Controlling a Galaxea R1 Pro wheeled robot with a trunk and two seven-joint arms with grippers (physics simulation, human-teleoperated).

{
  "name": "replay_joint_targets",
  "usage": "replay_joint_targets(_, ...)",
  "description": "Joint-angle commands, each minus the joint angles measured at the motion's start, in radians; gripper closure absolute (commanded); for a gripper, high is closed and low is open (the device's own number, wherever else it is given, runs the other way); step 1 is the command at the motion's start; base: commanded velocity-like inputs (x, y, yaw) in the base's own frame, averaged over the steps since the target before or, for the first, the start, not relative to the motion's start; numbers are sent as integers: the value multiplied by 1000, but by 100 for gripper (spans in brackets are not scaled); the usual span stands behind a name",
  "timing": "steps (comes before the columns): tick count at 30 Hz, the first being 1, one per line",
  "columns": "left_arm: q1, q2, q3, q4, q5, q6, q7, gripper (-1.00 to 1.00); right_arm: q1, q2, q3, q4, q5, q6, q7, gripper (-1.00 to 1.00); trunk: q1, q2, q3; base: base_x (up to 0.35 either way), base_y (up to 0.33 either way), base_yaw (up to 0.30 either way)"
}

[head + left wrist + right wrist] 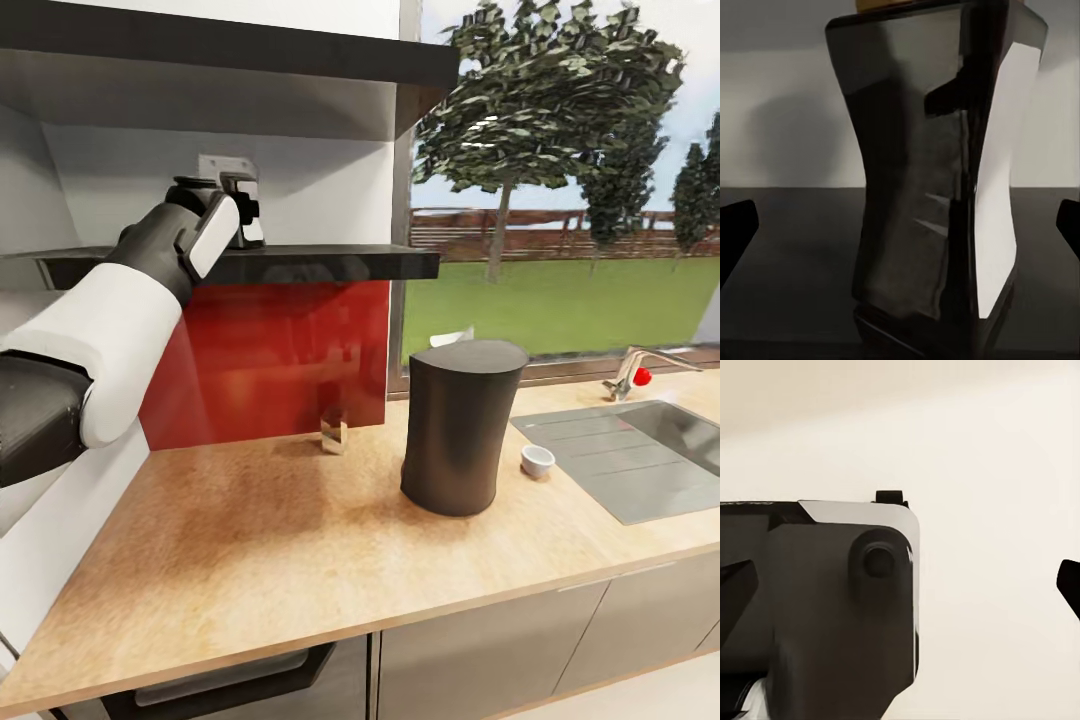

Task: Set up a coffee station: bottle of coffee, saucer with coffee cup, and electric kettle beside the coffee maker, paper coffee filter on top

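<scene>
My left arm reaches up to the black kitchen shelf (pixel 330 262). Its gripper (pixel 238 205) is at the bottle of coffee and largely hides it in the head view. In the left wrist view the bottle (pixel 937 172) is dark with a white label and a yellow cap. It stands upright on the shelf between the wide-apart fingertips (pixel 736 225) of the open left gripper (pixel 900 225), which do not touch it. The dark cylindrical coffee maker (pixel 462 425) stands on the wooden countertop (pixel 280 560). A small white cup (pixel 537 461) sits to its right. The right gripper (pixel 900 585) is open and holds nothing.
A small clear glass object (pixel 334 430) stands by the red backsplash (pixel 270 360). A sink (pixel 640 455) with a faucet (pixel 640 372) lies at the right. A white object (pixel 452 337) pokes out behind the coffee maker. An upper shelf (pixel 230 50) overhangs the arm.
</scene>
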Motion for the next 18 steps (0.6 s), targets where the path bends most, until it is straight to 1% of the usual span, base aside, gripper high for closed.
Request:
replay_joint_targets(1, 1, 1, -7, -1, 11, 3, 9, -100, 0, -2, -8, -1, 10, 5, 1, -100, 0, -1, -1, 61, 0, 0)
replay_joint_targets(5, 2, 1, -2, -2, 11, 3, 9, -100, 0, -9, -8, -2, 10, 5, 1, -100, 0, -1, -1, 163, 0, 0)
replay_joint_targets(6, 2, 1, 4, -2, 11, 3, 9, -100, 0, -11, -8, -2, 10, 5, 2, -100, 0, -1, -1, 56, 0, 0)
replay_joint_targets(11, 2, 1, 6, -2, 11, 2, 8, -100, 0, -11, -8, -2, 10, 5, 1, -100, 0, -1, -1, 31, 0, 0)
replay_joint_targets(18, 2, -1, 7, -4, 12, 1, 7, -100, 0, -11, -8, -1, 10, 5, 2, -100, 0, -1, -1, 205, 0, 0)
